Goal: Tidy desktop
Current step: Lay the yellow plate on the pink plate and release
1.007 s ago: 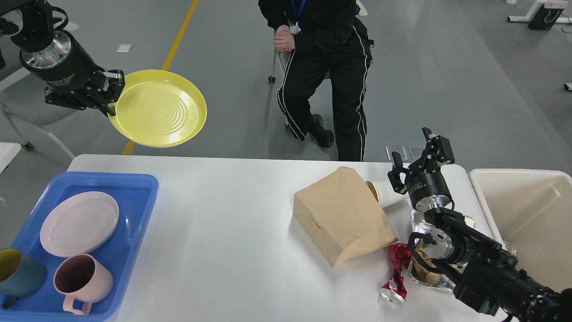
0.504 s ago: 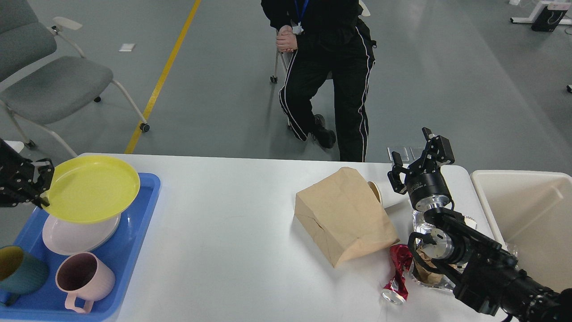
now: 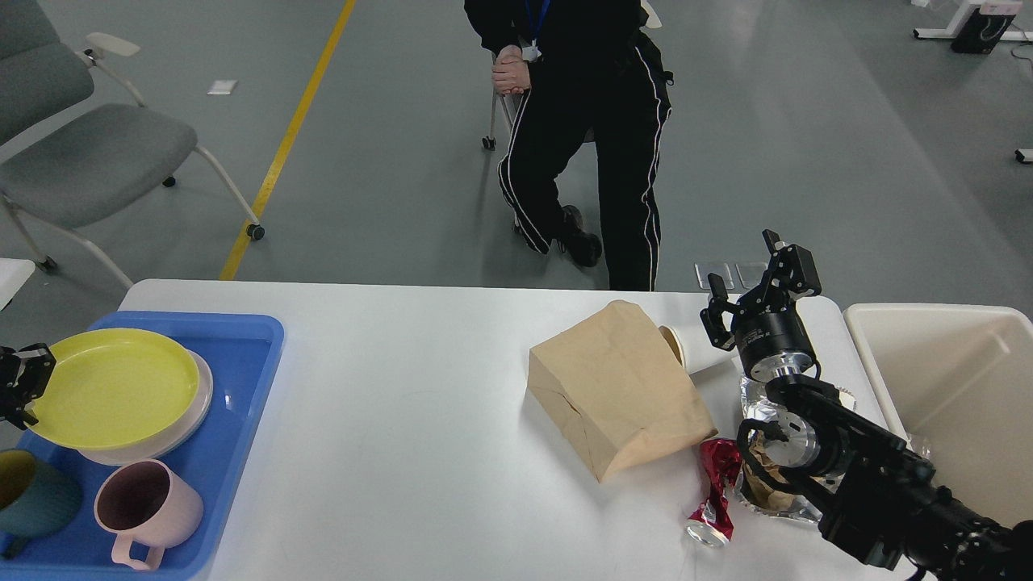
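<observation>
The white desktop [image 3: 403, 428] holds a brown paper bag [image 3: 617, 387], a white paper cup [image 3: 690, 353] lying on its side behind the bag, a crushed red can [image 3: 714, 492] and crumpled foil wrappers [image 3: 779, 500]. A yellow plate [image 3: 113, 387] is held just above a pink plate [image 3: 203, 399] in the blue tray [image 3: 242, 379]. My left gripper [image 3: 23, 386] is at the left edge of the view, shut on the yellow plate's left rim. My right gripper [image 3: 754, 270] is open and empty, raised above the cup and foil at the table's far right.
A pink mug [image 3: 145, 508] and a teal mug [image 3: 32, 494] stand in the tray's front. A cream bin [image 3: 952, 379] stands right of the table. A seated person [image 3: 581, 121] is beyond the far edge, and a grey chair [image 3: 81, 153] is at the back left.
My left gripper has carried the yellow plate down and to the left, from high above the table to just above the pink plate in the tray. The right arm has not moved.
</observation>
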`<state>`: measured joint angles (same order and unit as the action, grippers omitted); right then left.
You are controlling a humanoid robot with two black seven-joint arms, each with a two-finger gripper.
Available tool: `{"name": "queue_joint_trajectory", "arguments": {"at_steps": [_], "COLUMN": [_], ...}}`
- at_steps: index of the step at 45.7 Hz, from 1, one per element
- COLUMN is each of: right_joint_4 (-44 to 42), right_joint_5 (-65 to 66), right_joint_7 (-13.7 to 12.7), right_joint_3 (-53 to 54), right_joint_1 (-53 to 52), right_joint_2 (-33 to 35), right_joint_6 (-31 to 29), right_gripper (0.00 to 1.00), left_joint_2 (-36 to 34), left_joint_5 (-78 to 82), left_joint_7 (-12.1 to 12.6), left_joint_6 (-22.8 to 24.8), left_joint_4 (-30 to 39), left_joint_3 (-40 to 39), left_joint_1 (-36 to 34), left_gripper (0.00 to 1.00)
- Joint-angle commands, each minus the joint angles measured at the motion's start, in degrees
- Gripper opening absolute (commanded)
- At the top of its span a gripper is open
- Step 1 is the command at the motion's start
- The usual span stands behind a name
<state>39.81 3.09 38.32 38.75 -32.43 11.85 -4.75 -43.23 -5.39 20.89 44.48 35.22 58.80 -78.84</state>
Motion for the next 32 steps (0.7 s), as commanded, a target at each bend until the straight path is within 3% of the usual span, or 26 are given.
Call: {"name": "queue_joint_trajectory", "arguments": {"at_steps": [1,14,27,32], "right_joint_4": [0.0,0.0,0.0,0.0], "right_joint_5": [-0.01,-0.01,-0.01,-0.01], "right_joint_7": [0.0,0.0,0.0,0.0], "right_joint_3": [0.01,0.01,0.01,0.01], "right_joint_1": [0.0,0.0,0.0,0.0], "right_joint_2": [0.02,0.02,0.01,0.02], "right_joint_6": [0.0,0.0,0.0,0.0], "right_gripper": [1.0,1.0,1.0,1.0], "left_joint_2": [2.44,6.22,7.63,7.72], "left_joint_5": [0.29,0.38,0.47,0.47], "left_joint_7": [0.03,0.12,0.12,-0.06], "left_joint_6": [-5.8,-11.52,-12.23,-13.19], "left_joint_4": [-2.0,-4.72,-4.81,-4.81], "left_joint_3": [-0.18,-0.97,-2.02,-2.2], "left_joint_1": [2.54,5.62,6.94,7.29], "left_gripper": [0.0,0.0,0.0,0.06]}}
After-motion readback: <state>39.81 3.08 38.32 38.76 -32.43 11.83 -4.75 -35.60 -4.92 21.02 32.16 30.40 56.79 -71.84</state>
